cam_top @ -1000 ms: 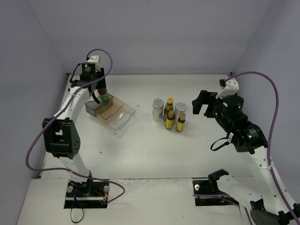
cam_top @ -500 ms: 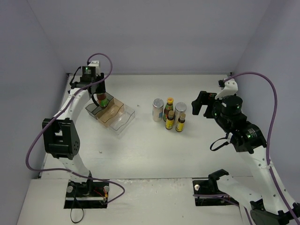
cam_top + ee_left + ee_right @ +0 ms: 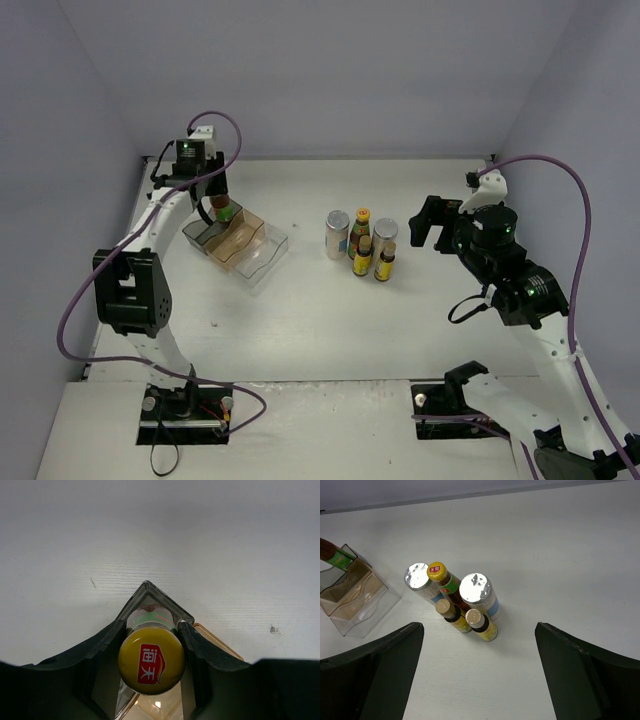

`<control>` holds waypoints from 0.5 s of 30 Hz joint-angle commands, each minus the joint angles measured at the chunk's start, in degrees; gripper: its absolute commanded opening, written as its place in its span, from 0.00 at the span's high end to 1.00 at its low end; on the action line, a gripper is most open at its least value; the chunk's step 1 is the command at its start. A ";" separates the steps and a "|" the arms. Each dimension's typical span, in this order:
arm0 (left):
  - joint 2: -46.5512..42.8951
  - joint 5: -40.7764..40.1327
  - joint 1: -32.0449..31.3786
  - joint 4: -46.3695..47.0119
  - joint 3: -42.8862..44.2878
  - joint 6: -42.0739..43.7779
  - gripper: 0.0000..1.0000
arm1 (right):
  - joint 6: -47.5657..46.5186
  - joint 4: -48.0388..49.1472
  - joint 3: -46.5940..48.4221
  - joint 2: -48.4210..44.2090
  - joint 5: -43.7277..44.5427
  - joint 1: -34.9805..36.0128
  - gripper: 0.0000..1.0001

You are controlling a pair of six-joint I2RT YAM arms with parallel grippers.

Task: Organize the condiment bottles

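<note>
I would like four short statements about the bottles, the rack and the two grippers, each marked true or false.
1. The left gripper is shut on a yellow-capped sauce bottle. True.
2. The right gripper holds a bottle too. False: it is open and empty.
3. Five bottles stand close together on the table. True.
4. In the top view, the clear rack is right of these bottles. False: it is left of them.

Bottle cluster point(image 3: 361, 244) right of rack point(image 3: 252, 256)
</note>
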 commanded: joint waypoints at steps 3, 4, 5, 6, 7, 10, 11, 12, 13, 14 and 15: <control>-0.62 0.95 0.38 8.59 3.87 0.94 1.00 | 0.07 3.90 -0.21 -0.39 0.50 0.44 0.00; -0.53 1.04 0.30 8.67 3.70 0.94 1.00 | 0.08 3.90 -0.21 -0.39 0.50 0.44 0.00; -0.44 1.04 0.30 9.11 3.18 0.94 1.00 | 0.16 3.90 -0.38 -0.39 0.50 0.44 0.00; -0.36 1.12 0.30 9.46 2.74 0.86 1.00 | 0.08 3.99 -0.56 -0.39 0.50 0.44 0.00; -0.35 1.21 0.30 9.81 2.30 0.86 1.00 | 0.25 3.99 -0.74 -0.39 0.50 0.44 0.00; -0.35 1.47 0.21 11.39 0.89 0.94 0.93 | 0.25 4.17 -1.26 -0.38 0.06 0.44 0.00; -0.35 1.56 0.21 11.83 0.71 0.94 0.92 | 0.25 4.17 -1.44 -0.30 -0.02 0.44 0.00; -0.18 1.65 0.21 11.84 0.62 0.94 0.91 | 0.34 4.17 -1.53 -0.30 -0.03 0.44 0.00; -0.09 1.74 0.21 11.84 0.62 0.86 0.81 | 0.25 4.17 -1.62 -0.38 0.06 0.35 0.00; -0.09 1.74 0.21 12.01 0.62 0.86 0.73 | 0.25 4.25 -1.70 -0.30 -0.02 0.44 0.00; -0.09 1.83 0.12 12.01 0.62 0.86 0.66 | 0.25 4.26 -1.79 -0.30 -0.20 0.44 0.00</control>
